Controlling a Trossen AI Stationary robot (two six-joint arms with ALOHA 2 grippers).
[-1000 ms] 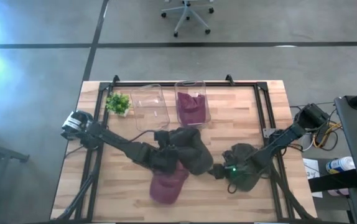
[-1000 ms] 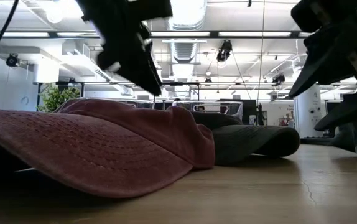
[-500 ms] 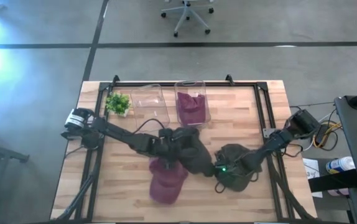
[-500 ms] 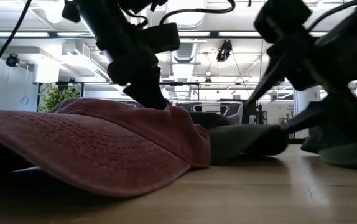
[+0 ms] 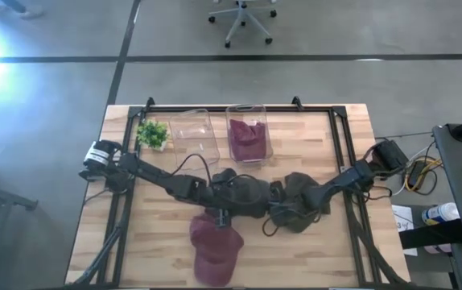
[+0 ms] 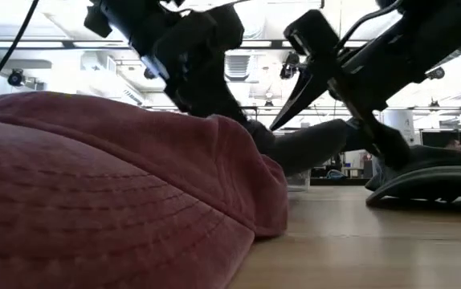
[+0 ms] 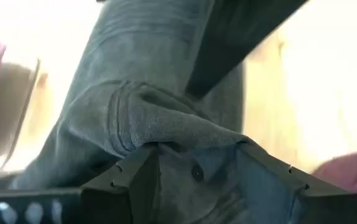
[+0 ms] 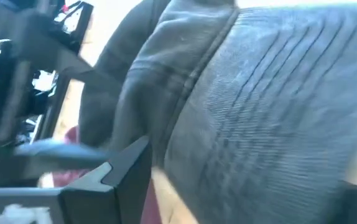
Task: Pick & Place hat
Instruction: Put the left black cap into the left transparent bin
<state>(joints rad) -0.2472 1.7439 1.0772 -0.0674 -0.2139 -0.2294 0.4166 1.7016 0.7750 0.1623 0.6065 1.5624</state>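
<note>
A dark grey hat [image 5: 251,193] lies mid-table, its crown bunched and its brim [image 6: 307,148] raised off the wood. My left gripper [image 5: 229,201] comes in from the left and stands open over the crown [image 7: 135,112]. My right gripper [image 5: 275,211] reaches in from the right, open, with the stitched brim [image 8: 265,93] between its fingers. An olive hat [image 5: 303,197] rests flat under the right arm. A maroon hat [image 5: 215,250] lies nearer the front edge and fills the low view [image 6: 110,193]. My left gripper has its open fingers [image 7: 135,180] set slanting down into the grey hat's crown beside the top button [image 7: 196,174]. A fold of cloth [image 7: 166,124] bunches up between them. My right gripper has the brim between its open fingers; whether they touch it, I cannot tell.
At the back stand an empty clear bin [image 5: 192,133] and a second clear bin [image 5: 247,138] holding maroon cloth. A small green plant [image 5: 152,133] sits left of them. A black frame [image 5: 340,137] runs round the table top.
My right gripper has swept toward the table's left, from over the olive hat to the grey hat's brim, and the olive hat has slid left. My left gripper has tipped downward onto the crown. The grey brim has risen off the table; the maroon hat has slid toward the near edge.
</note>
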